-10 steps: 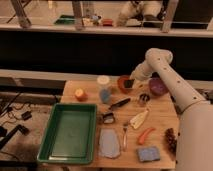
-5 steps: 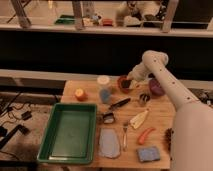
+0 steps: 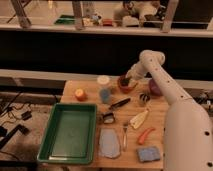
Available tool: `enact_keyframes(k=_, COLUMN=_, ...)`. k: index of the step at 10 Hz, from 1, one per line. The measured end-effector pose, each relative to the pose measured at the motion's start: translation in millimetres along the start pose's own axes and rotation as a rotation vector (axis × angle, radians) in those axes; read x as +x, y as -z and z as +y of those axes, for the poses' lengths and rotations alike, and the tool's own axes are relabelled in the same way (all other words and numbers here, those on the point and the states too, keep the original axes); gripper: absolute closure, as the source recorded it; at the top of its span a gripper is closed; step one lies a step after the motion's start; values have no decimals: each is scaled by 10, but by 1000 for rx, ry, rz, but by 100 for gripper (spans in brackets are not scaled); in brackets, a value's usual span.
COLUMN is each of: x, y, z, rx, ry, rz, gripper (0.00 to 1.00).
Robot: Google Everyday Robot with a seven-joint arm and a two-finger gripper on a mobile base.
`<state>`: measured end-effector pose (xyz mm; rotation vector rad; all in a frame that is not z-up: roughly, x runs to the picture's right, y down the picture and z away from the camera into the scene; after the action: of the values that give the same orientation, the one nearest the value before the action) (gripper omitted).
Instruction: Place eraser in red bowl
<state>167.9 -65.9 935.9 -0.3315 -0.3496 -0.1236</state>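
The red bowl (image 3: 125, 86) stands at the back of the wooden table (image 3: 90, 97), left of the purple bowl (image 3: 155, 88). My arm comes in from the lower right, bends high at the elbow and points down. The gripper (image 3: 129, 78) hangs shut just above the red bowl's right half. A small dark bit at its tips looks like the eraser (image 3: 129, 80), mostly hidden by the fingers.
A white-lidded blue cup (image 3: 104, 89) and an orange fruit (image 3: 80, 93) sit left of the bowl. A black-handled utensil (image 3: 120, 104), a striped dark ball (image 3: 144, 98), a green tray (image 3: 70, 131), a fork (image 3: 124, 135) and a blue-grey sponge (image 3: 149, 153) lie nearer the front.
The gripper has moved left, from between the two bowls to over the red bowl, and has stayed shut.
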Motion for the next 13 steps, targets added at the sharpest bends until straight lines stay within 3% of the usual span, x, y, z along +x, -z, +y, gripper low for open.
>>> enact_keyframes(k=4, x=164, y=-54, z=-135, rx=13, ry=-4, rz=47, gripper=100)
enact_keyframes(k=6, x=167, y=-61, z=-125, rx=8, ry=-4, rz=48, gripper=94)
enact_keyframes(k=13, x=171, y=-63, z=-124, rx=8, ry=-4, rz=50, gripper=25)
